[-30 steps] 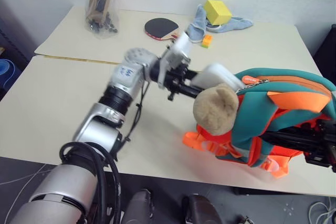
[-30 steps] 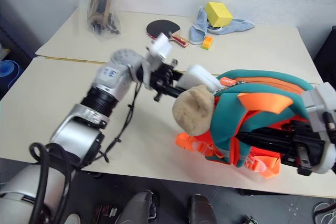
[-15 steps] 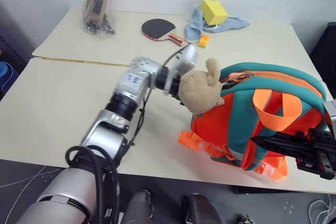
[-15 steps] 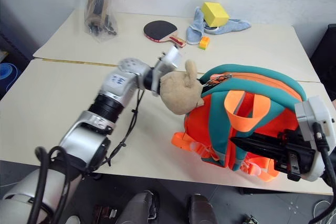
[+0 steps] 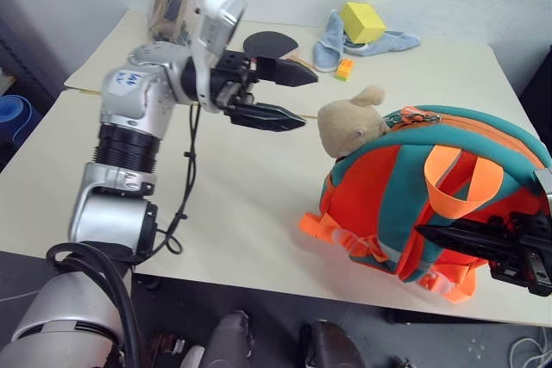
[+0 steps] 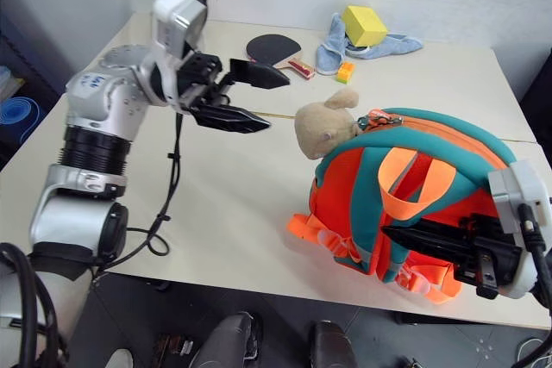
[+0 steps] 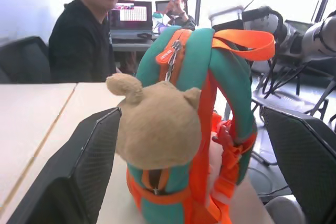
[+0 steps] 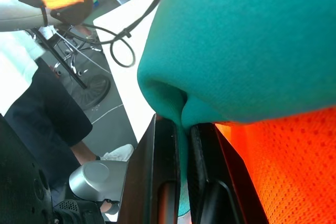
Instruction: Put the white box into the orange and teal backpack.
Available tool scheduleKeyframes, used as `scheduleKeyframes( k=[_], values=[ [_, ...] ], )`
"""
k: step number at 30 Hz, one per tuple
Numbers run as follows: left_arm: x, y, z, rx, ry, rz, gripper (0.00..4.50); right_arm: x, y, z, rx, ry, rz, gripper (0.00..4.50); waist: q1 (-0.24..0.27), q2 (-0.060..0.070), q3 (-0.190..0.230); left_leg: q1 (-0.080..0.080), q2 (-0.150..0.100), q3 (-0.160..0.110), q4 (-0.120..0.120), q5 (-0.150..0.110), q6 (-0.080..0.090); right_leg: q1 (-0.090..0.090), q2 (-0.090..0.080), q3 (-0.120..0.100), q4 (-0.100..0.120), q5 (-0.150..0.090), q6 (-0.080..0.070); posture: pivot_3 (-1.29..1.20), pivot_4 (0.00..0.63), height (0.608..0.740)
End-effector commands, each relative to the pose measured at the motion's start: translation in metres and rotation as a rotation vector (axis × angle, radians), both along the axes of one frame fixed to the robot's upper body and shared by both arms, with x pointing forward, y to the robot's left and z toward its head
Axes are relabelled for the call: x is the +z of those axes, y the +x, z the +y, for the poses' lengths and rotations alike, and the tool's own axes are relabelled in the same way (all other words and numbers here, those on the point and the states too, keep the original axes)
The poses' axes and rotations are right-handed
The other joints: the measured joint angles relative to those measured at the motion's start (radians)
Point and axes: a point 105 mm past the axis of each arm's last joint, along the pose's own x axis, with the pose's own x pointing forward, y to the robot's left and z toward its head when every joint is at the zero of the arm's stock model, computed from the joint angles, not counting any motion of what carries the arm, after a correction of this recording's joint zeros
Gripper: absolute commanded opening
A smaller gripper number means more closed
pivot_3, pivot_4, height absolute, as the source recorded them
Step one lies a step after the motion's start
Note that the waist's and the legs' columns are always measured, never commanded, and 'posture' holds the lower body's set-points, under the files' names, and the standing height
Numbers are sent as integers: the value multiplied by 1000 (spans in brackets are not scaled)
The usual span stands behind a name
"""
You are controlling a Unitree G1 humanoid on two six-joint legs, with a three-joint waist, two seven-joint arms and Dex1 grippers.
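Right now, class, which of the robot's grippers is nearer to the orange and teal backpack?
The right. The right gripper is shut on the teal fabric of the orange and teal backpack. The left gripper hangs open above the table, apart from the backpack, on its plush charm's side.

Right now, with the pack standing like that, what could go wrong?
1. The orange and teal backpack stands upright near the table's front edge, with the right tool pinching its teal fabric; letting go might tip it off.
2. The left tool, open and empty, hangs beside the plush charm and could snag it.
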Motion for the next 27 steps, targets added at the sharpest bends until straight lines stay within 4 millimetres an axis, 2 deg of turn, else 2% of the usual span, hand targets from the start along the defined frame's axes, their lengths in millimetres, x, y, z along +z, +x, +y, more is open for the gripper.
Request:
scheduleKeyframes(
  k=[1, 6, 10, 18, 20, 23, 27],
  values=[
    [-6, 1, -16, 4, 22, -66, 4472, 4, -2, 2, 20, 10, -20, 0, 1, 0, 0, 0, 0, 0, 0, 0, 0, 0, 0, 0, 0, 0, 0, 0, 150, 740],
    [-23, 17, -41, 98, 54, -154, 4472, 4, -4, 5, 31, 19, -17, 0, 0, 0, 0, 0, 0, 0, 0, 0, 0, -1, 0, 0, 0, 0, 0, 0, 150, 740],
    [-30, 23, -46, 121, 65, -175, 4472, 4, -5, 5, 29, 24, -16, 0, 0, 0, 0, 0, 0, 1, 0, 0, 0, -1, 0, 0, 0, 0, 0, 0, 150, 740],
    [-27, 36, -34, 170, 72, -178, 2100, 4, -6, 3, 11, 31, -22, 0, 1, 0, 0, 0, 0, 1, 0, 0, 0, -1, 0, 0, 0, 0, 0, 0, 150, 740],
    [-24, 38, -27, 180, 77, -177, 1659, 3, -7, 2, 5, 34, -19, 0, 0, 0, 0, 0, 0, 1, -1, 0, 0, -1, 0, 0, 0, 0, 0, 0, 150, 740],
    [-24, 47, -11, 239, 126, -207, 1208, 1, -7, -1, -5, 38, -10, 0, -2, 0, 0, 0, 0, 1, -1, 0, 0, -2, 1, 0, 0, 0, 0, 0, 150, 740],
    [-30, 57, 14, 298, 199, -236, 1167, -2, -8, -4, -16, 42, 1, 0, -3, 0, 0, 0, 0, 1, -1, 0, 0, -2, 1, 0, 0, 0, 0, 0, 150, 740]
  ],
)
